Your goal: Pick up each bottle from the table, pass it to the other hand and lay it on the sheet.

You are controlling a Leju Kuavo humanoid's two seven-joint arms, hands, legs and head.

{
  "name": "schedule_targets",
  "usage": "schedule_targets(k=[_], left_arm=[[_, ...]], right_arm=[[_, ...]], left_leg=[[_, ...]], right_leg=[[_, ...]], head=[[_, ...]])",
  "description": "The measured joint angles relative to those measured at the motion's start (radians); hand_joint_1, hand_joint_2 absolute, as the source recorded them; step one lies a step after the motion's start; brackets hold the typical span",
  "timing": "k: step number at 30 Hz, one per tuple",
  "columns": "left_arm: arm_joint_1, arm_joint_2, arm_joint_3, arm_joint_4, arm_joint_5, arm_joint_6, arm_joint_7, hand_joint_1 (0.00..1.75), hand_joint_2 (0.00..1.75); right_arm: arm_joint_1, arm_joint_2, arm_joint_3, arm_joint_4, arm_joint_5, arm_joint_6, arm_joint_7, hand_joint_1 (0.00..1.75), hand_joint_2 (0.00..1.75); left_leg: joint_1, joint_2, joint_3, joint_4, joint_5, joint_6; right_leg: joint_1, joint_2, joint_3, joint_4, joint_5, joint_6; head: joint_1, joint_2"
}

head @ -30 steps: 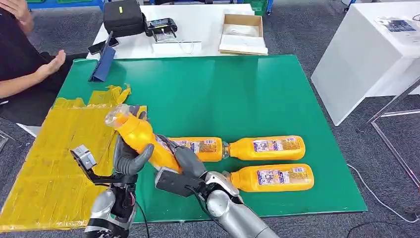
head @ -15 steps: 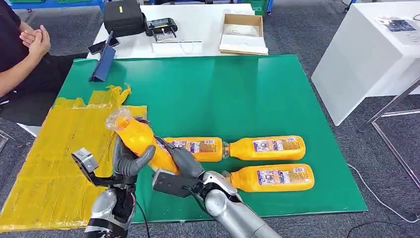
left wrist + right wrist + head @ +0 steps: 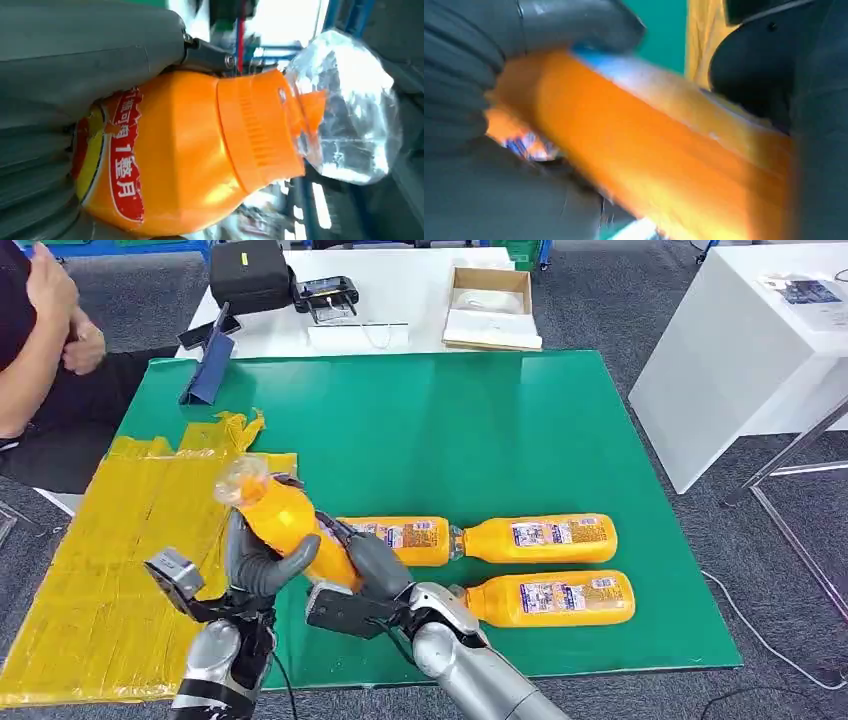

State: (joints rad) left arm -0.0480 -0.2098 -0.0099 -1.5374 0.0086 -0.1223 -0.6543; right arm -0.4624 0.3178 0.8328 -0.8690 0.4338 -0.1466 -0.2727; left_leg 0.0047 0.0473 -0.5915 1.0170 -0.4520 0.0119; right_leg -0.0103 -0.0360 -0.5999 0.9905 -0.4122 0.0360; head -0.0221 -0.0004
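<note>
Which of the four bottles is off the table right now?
The tilted bottle held by both hands, left hand and right hand; the other three lie flat on the mat.

Bottle (image 3: 170,165) glossy orange plastic, ribbed cap; sheet (image 3: 110,540) crinkled, seemingly plastic; mat (image 3: 450,430) matt.

Four orange bottles are showing: one raised bottle (image 3: 285,525) and three lying bottles (image 3: 400,539) (image 3: 545,537) (image 3: 555,598) right of it. One yellow sheet (image 3: 110,560) is lying left of it. One cardboard box (image 3: 490,308) is sitting beyond it.
</note>
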Motion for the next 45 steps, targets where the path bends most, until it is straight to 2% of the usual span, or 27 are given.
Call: schedule_targets(k=[3,5,7,9,13,21,25,28,31,36,45], left_arm=[[-0.031,0.025,0.015,-0.042,-0.142,0.148,-0.029,1.75,1.75],[-0.073,0.049,0.042,-0.064,-0.329,0.308,-0.037,1.75,1.75],[-0.118,0.074,0.059,-0.070,-0.594,0.529,-0.019,1.75,1.75],[-0.149,0.106,0.067,-0.069,-0.791,0.670,0.023,1.75,1.75],[-0.186,0.150,0.080,-0.021,-1.078,0.800,0.120,1.75,1.75],[-0.204,0.179,0.090,0.045,-1.207,0.818,0.162,1.75,1.75],[-0.239,0.214,0.078,0.172,-1.477,0.817,0.342,1.75,1.75],[-0.302,0.251,0.063,0.337,-1.523,0.787,0.444,1.75,1.75],[-0.360,0.292,0.049,0.488,-1.514,0.760,0.457,1.75,1.75],[-0.407,0.328,0.030,0.630,-1.515,0.725,0.462,1.75,1.75],[-0.420,0.383,0.008,0.795,-1.502,0.661,0.465,1.75,1.75]], right_arm=[[0.021,-0.034,-0.026,-0.070,0.064,-0.093,-0.017,0.00,1.75],[0.036,-0.061,-0.073,-0.150,0.109,-0.131,-0.038,0.00,1.75],[0.043,-0.082,-0.116,-0.204,0.091,-0.088,-0.039,0.00,1.75],[0.044,-0.103,-0.146,-0.228,0.066,-0.035,-0.044,0.00,1.75],[0.045,-0.130,-0.171,-0.236,0.059,0.008,-0.055,0.00,1.75],[0.048,-0.151,-0.180,-0.237,0.059,0.019,-0.056,0.00,1.75],[0.050,-0.158,-0.177,-0.237,0.057,0.044,-0.047,0.00,1.75],[0.056,-0.165,-0.170,-0.237,0.075,0.062,-0.028,0.00,1.75],[0.064,-0.174,-0.154,-0.237,0.090,0.074,-0.013,0.00,1.75],[0.066,-0.183,-0.140,-0.237,0.091,0.080,-0.002,0.00,1.75],[0.066,-0.194,-0.139,-0.237,0.098,0.080,0.020,0.00,1.75]], left_leg=[[0.000,0.000,0.000,0.000,0.000,0.000],[0.000,0.000,0.000,0.000,0.000,0.000],[0.000,-0.001,0.000,0.000,0.000,0.000],[0.000,-0.001,0.001,0.000,0.001,0.000],[0.000,0.000,0.001,0.000,0.001,0.000],[0.000,0.000,0.000,0.000,0.001,0.000],[0.000,0.000,0.000,0.000,0.001,0.000],[0.000,0.001,0.000,0.000,0.002,-0.001],[0.000,0.001,0.000,0.000,0.002,-0.002],[0.001,0.000,0.000,0.000,0.002,-0.002],[0.000,0.000,-0.002,0.000,0.002,-0.002]], right_leg=[[0.000,0.000,0.000,0.000,0.000,0.000],[0.000,0.000,0.000,0.000,0.000,0.000],[0.000,0.000,0.001,0.000,0.000,0.000],[0.000,0.000,0.001,0.000,0.000,0.000],[0.000,0.000,0.001,0.000,0.000,0.000],[0.000,0.000,0.000,0.000,0.000,0.000],[0.000,0.000,0.000,0.000,0.000,0.000],[0.001,0.000,0.000,0.000,0.001,0.000],[0.001,0.000,0.000,0.001,0.001,0.000],[0.001,0.000,0.000,0.001,0.001,0.000],[0.000,0.000,-0.002,0.001,0.001,0.000]], head=[[0.001,0.000],[-0.001,0.000],[0.000,0.000],[0.000,0.000],[0.000,0.000],[0.000,0.000],[0.000,0.000],[0.000,0.000],[0.000,0.000],[0.000,0.000],[0.000,0.000]])
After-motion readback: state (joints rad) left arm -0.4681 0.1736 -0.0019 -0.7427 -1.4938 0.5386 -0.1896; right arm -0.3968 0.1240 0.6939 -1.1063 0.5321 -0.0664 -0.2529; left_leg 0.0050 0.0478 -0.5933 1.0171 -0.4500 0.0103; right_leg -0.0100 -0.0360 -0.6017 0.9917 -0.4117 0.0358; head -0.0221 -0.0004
